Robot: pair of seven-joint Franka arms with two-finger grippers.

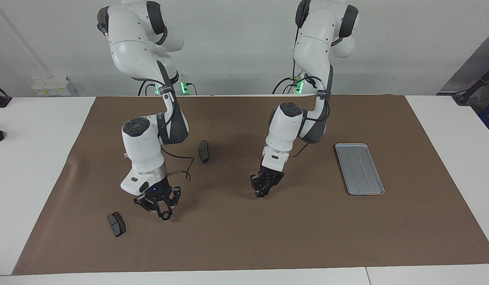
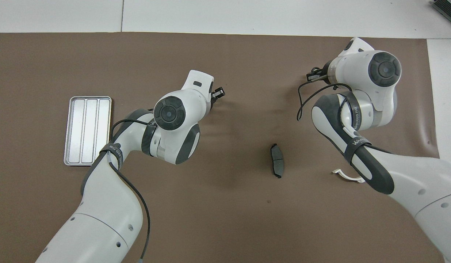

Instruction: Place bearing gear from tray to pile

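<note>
The silver tray (image 1: 359, 168) (image 2: 87, 130) lies bare toward the left arm's end of the mat. My right gripper (image 1: 164, 211) (image 2: 313, 76) is shut on a small black round bearing gear (image 1: 165, 215) and hangs low over the mat, beside the pile's dark grey block (image 1: 116, 223). In the overhead view the right arm's wrist covers the pile. My left gripper (image 1: 262, 192) (image 2: 218, 92) hangs over the middle of the mat with its fingertips a little apart. Whether anything sits between them does not show.
A second dark grey pad (image 1: 204, 151) (image 2: 277, 165) lies nearer to the robots, between the two grippers. One end of a white half-ring bracket (image 2: 344, 174) pokes out from under the right arm. The brown mat (image 1: 292, 237) covers the table's middle.
</note>
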